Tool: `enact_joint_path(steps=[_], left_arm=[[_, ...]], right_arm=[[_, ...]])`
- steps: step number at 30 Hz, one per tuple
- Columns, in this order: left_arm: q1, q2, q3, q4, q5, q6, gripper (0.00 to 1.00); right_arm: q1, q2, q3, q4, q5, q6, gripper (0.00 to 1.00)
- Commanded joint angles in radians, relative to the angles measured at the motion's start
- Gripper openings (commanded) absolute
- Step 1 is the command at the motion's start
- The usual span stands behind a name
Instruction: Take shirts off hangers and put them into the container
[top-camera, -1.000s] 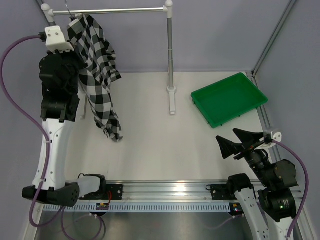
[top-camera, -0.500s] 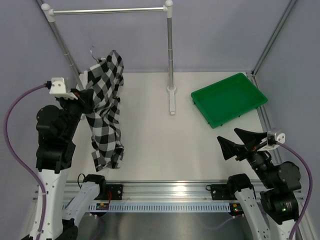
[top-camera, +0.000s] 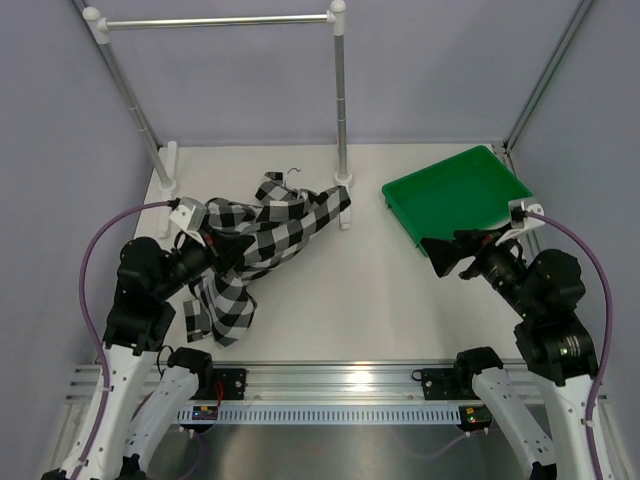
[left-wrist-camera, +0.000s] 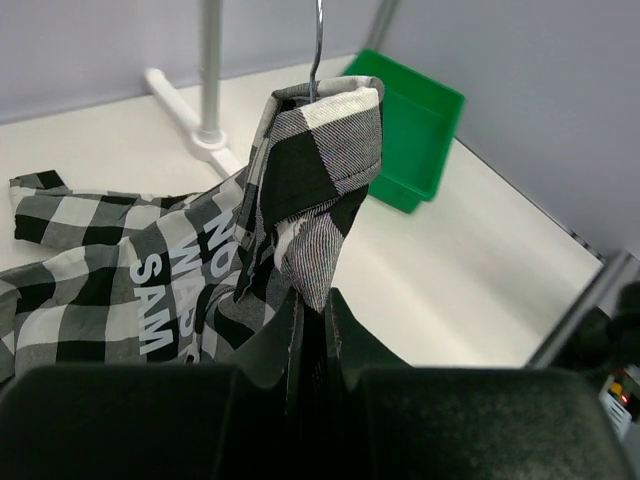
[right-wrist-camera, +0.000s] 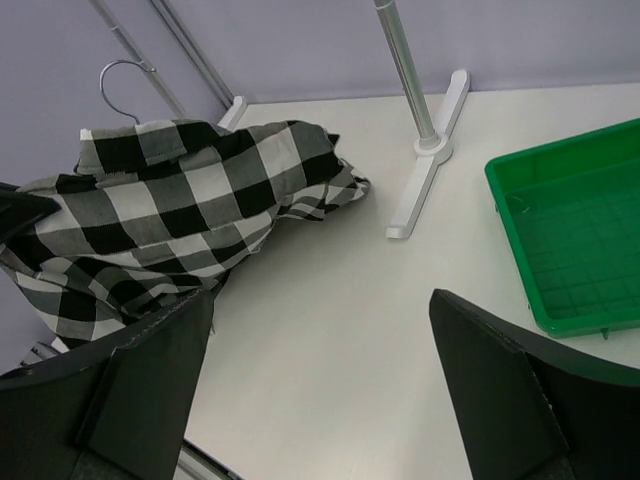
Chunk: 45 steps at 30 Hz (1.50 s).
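Note:
The black-and-white checked shirt (top-camera: 290, 215) is held above the table left of centre, one sleeve trailing toward the near edge. My left gripper (top-camera: 222, 250) is shut on a fold of it; in the left wrist view the cloth (left-wrist-camera: 300, 180) rises from the pinched fingertips (left-wrist-camera: 315, 300). The hanger's metal hook (top-camera: 292, 175) pokes out of the collar (left-wrist-camera: 316, 50); the rest of the hanger is hidden inside the shirt. The green container (top-camera: 458, 195) sits at the right with nothing in it. My right gripper (top-camera: 440, 257) stands open by its near corner, with nothing between its fingers (right-wrist-camera: 320, 300).
A silver rail (top-camera: 215, 21) spans the back on two posts. The right post's white foot (top-camera: 345, 215) stands clear of the shirt's far end, and the left post's foot (top-camera: 165, 170) stands at the far left. Grey walls close in the sides.
My left arm has carried the shirt and hanger off the rail, down and rightward above the table. My right gripper, still open, has moved forward toward the container's near corner.

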Motion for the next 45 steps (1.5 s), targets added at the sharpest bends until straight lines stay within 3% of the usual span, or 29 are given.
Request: enact_joint_path(steps=[1, 7, 15, 23, 34, 45], left_arm=[[-0.049, -0.014, -0.005, 0.159, 0.102, -0.005, 0.0], [-0.111, 0.007, -0.07, 0.261, 0.09, -0.045, 0.0], [-0.221, 0.097, -0.081, 0.297, 0.005, 0.0, 0.0], [-0.241, 0.113, -0.104, 0.26, -0.084, 0.043, 0.0], [-0.241, 0.059, -0.143, 0.24, -0.114, 0.053, 0.0], [-0.241, 0.053, -0.142, 0.242, -0.1, 0.053, 0.0]], right_arm=[[0.012, 0.105, 0.069, -0.014, -0.053, 0.017, 0.99], [0.041, 0.249, 0.13, 0.042, -0.052, 0.021, 0.99], [0.243, 0.47, 0.23, 0.156, 0.089, 0.006, 0.99], [0.473, 0.734, 0.414, 0.207, 0.206, -0.055, 0.99], [0.575, 0.964, 0.541, 0.273, 0.264, -0.052, 0.81], [0.591, 1.062, 0.58, 0.299, 0.278, -0.045, 0.58]])
